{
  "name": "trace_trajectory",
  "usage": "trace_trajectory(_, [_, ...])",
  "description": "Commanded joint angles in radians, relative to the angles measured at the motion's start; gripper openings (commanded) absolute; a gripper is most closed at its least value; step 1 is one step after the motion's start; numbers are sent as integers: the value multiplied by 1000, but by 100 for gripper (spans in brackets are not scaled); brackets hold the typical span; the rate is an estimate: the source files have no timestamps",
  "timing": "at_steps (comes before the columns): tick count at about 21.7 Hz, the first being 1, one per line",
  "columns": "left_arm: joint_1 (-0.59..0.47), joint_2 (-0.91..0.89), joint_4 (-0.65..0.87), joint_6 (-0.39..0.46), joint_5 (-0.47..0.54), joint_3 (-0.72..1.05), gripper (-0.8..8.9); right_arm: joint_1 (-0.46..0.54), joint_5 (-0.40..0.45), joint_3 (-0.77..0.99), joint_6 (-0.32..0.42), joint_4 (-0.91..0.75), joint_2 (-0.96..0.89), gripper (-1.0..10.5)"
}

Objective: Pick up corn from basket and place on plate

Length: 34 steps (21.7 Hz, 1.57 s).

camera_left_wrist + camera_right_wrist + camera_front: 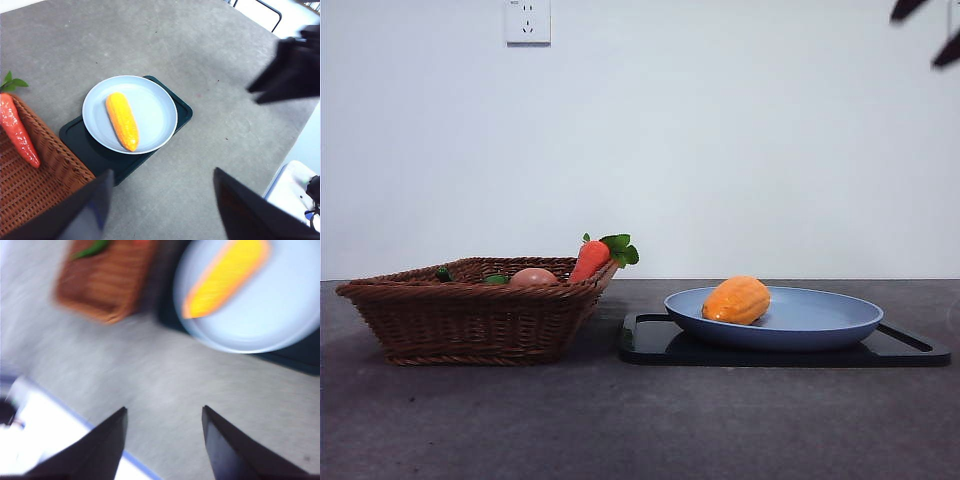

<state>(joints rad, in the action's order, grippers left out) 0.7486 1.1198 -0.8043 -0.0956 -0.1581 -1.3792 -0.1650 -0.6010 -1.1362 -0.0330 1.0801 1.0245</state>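
Brown and woven, the basket (470, 310) sits closest to the front camera, with a carrot (590, 260) leaning on its rim and a round pinkish thing (533, 277) inside. Next to it is a black tray (650, 345), and the blue plate (820, 325) rests on that tray.

The corn (737, 300) is lying on the plate, a bit to the basket side of the middle. It is not in the basket, so I think the job is done.

My left gripper (160, 210) is up high, over bare table close to the tray. Its two jaws are spread wide and hold nothing. My right gripper (165, 440) is up high too, over bare table near the plate. Its jaws are apart and hold nothing. That picture is blurry.

I guess the corn is light and stiff, like a toy. Its bumpy rows should help my jaws not slip. If I had to lift it, I would pinch it across the fat middle, not at the pointy ends.
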Motion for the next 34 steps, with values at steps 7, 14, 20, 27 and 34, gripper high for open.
trace_trajectory(7, [9, 10, 2, 10, 2, -19, 4, -101, 6, -19, 42, -2, -92, 2])
trace_trajectory(14, [9, 10, 23, 9, 2, -19, 4, -101, -1, -19, 42, -11, -92, 2])
trace_trajectory(20, [9, 10, 23, 9, 2, -19, 4, -101, -2, -19, 41, -11, -92, 2])
trace_trajectory(27, [-51, -21, 79, 86, 9, -19, 4, -101, -2, -19, 41, -13, -92, 2])
trace_trajectory(34, [-424, -259, 311, 215, 9, 71, 4, -101, -2, -19, 41, -37, -92, 2])
